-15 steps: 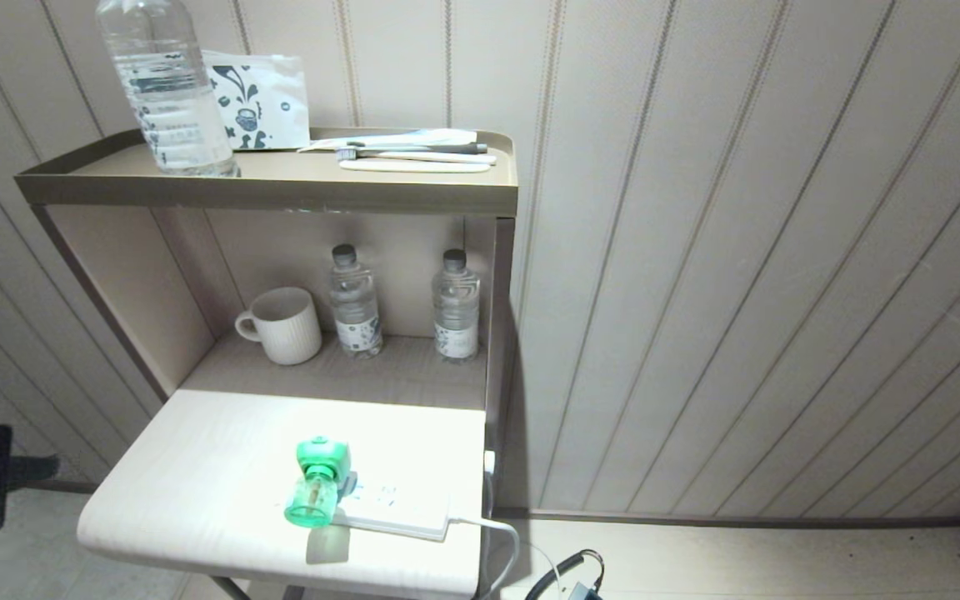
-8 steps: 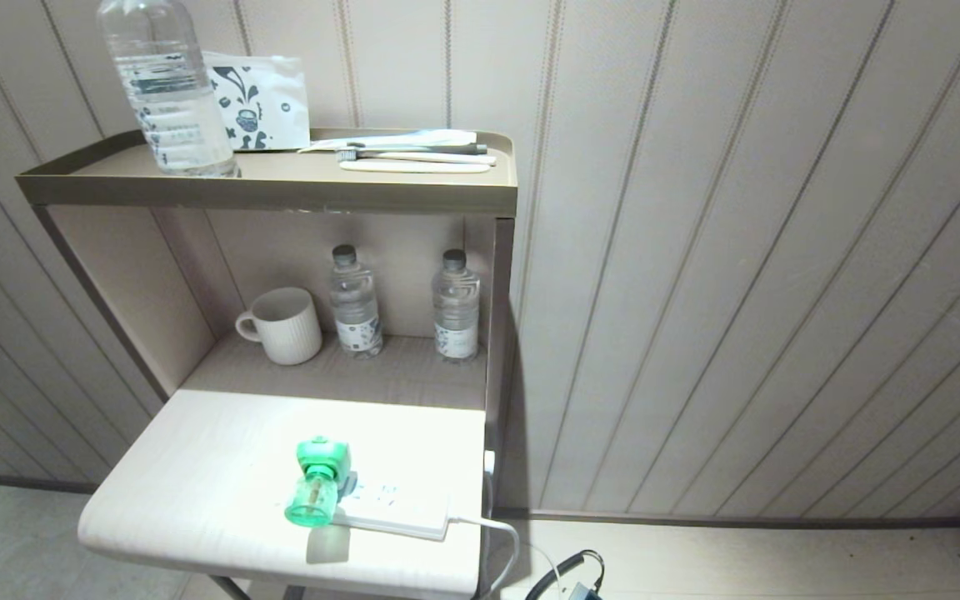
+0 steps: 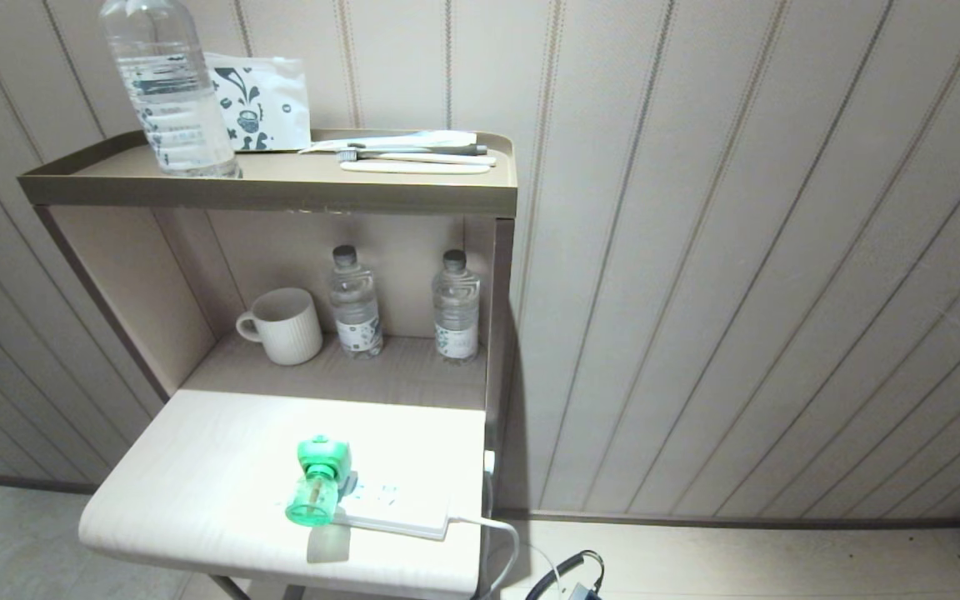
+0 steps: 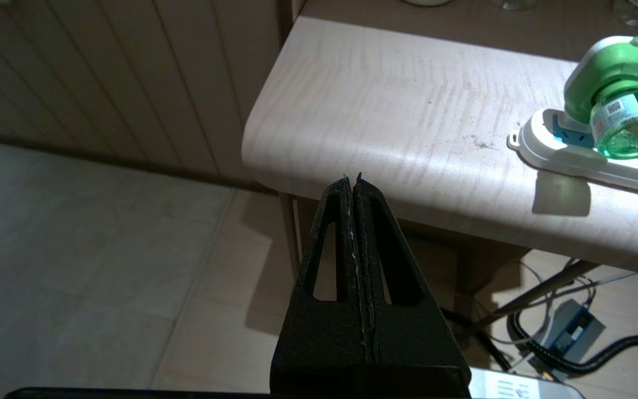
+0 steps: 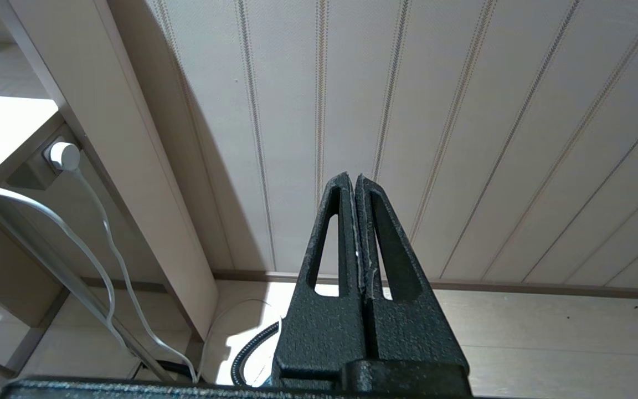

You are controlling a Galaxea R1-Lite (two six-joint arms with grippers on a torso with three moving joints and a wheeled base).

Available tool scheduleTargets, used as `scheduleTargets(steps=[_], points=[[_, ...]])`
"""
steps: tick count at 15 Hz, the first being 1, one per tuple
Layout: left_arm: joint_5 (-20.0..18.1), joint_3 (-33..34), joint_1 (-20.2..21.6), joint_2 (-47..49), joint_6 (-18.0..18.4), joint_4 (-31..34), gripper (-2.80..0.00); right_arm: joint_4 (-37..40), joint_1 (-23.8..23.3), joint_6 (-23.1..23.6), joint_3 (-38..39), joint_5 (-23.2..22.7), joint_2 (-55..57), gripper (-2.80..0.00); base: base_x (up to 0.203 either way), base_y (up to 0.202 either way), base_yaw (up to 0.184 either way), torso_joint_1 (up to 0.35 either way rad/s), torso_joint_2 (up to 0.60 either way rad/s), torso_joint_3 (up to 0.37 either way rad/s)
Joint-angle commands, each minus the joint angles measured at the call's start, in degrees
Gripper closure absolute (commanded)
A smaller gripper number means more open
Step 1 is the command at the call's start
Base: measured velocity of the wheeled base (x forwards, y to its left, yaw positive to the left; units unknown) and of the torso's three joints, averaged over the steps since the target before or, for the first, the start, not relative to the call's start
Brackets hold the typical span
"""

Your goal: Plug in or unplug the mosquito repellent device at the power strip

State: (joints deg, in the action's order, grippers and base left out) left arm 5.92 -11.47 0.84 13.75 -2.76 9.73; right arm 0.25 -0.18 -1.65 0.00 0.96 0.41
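Left gripper (image 4: pixel 352 178) fingers pressed together, right gripper (image 5: pixel 352 178) likewise, both empty

Small plug-in mosquito repellent device (image 3: pixel 317 479): green and white cap, translucent green bottle.
Flat elongated power strip (image 3: pixel 397 505): white body, pale blue socket faces, white cord.
Ribbed ceramic mug (image 3: pixel 282 325): off-white.
Paper tissue pack (image 3: pixel 259 102): white, dark swirl print.
Wooden table shelf (image 3: pixel 197 483): pale wood grain.
Panelled wall (image 3: pixel 738 250): beige, vertical stripes.
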Motion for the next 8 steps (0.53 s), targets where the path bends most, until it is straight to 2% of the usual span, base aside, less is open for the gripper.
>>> scheduleTargets(steps=[1, 2, 3, 4, 6, 8], points=[[0.0, 3.5, -0.3, -11.1, 1.8, -0.2, 0.00, 0.0, 0.0, 0.0, 0.0, 0.0, 0.0, 0.00, 0.000, 0.000, 0.000, 0.000, 0.00, 0.000], [-0.5, 5.2, -0.4, -13.4, 5.6, -1.6, 0.00, 0.0, 0.0, 0.0, 0.0, 0.0, 0.0, 0.00, 0.000, 0.000, 0.000, 0.000, 0.00, 0.000], [-0.8, 7.6, -0.5, -13.8, 6.9, -5.2, 0.00, 0.0, 0.0, 0.0, 0.0, 0.0, 0.0, 0.00, 0.000, 0.000, 0.000, 0.000, 0.00, 0.000], [-2.0, 9.9, -0.5, -13.8, 7.5, -10.4, 0.00, 0.0, 0.0, 0.0, 0.0, 0.0, 0.0, 0.00, 0.000, 0.000, 0.000, 0.000, 0.00, 0.000], [-8.1, 11.4, -0.6, -13.8, 8.3, -15.1, 0.00, 0.0, 0.0, 0.0, 0.0, 0.0, 0.0, 0.00, 0.000, 0.000, 0.000, 0.000, 0.00, 0.000], [-8.2, 11.5, -0.7, -13.7, 9.2, -14.9, 0.00, 0.0, 0.0, 0.0, 0.0, 0.0, 0.0, 0.00, 0.000, 0.000, 0.000, 0.000, 0.00, 0.000]])
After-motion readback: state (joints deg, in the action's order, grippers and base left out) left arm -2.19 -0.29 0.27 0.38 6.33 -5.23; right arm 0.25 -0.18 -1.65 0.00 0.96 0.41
